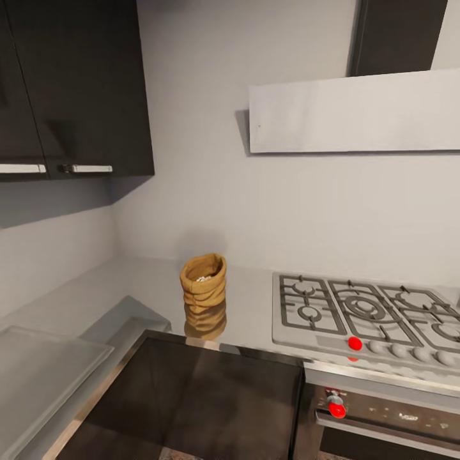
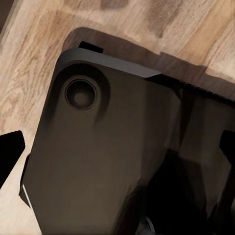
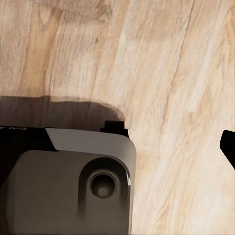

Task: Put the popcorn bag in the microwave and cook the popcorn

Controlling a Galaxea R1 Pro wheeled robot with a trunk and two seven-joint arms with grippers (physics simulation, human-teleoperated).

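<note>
The tan popcorn bag [image 1: 204, 282] stands upright on the glossy grey countertop [image 1: 140, 281], near the back wall and left of the hob. Whitish popcorn bits [image 1: 204, 278] show in its open rolled mouth, and its reflection lies on the worktop in front of it. The microwave is out of view. In the left wrist view my left gripper [image 2: 117, 152] is open, with dark fingertips [image 2: 10, 152] at both picture edges, above the robot's dark base and the wood floor. In the right wrist view my right gripper [image 3: 117, 147] is spread wide, with one fingertip [image 3: 229, 146] at the edge.
A steel gas hob [image 1: 364, 316] with one red knob and the rest grey lies right of the bag, above the oven [image 1: 383, 415]. The white flat hood [image 1: 354, 112] hangs over it. Dark wall cabinets [image 1: 76, 89] sit at upper left. Below the worktop's front edge is a dark glossy front [image 1: 204, 396].
</note>
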